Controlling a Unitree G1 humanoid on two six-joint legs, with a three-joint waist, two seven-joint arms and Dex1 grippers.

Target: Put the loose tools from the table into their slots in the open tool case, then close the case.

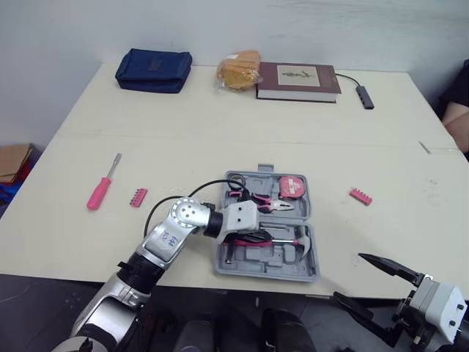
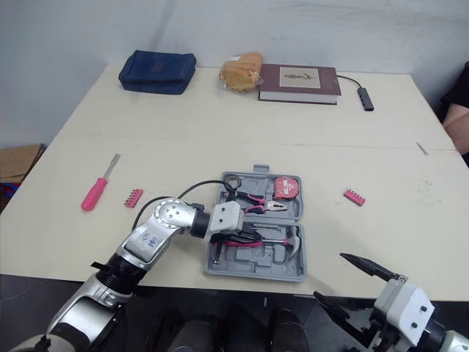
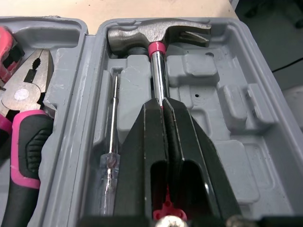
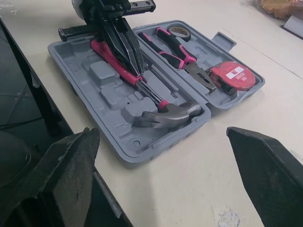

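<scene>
The grey tool case (image 1: 264,270) lies open at the table's near edge. It holds pink-handled pliers (image 1: 267,204), a red tape measure (image 1: 292,186), a thin clear-handled screwdriver (image 3: 112,118) and a hammer (image 3: 158,33). My left gripper (image 3: 163,106) is down in the case's near half, shut and empty over the hammer's pink grip. A pink screwdriver (image 1: 100,189) and a pink bit holder (image 1: 138,196) lie loose on the table to the left. A second pink bit holder (image 1: 360,196) lies right of the case. My right gripper (image 1: 348,275) hangs open, off the table's near right edge.
Along the far edge sit a blue pouch (image 1: 154,70), a bag of bread (image 1: 238,70), a dark red book (image 1: 298,81) and a cabled adapter (image 1: 366,97). A person's arm (image 1: 458,117) shows at the right edge. A cardboard box (image 1: 13,161) stands on the floor to the left.
</scene>
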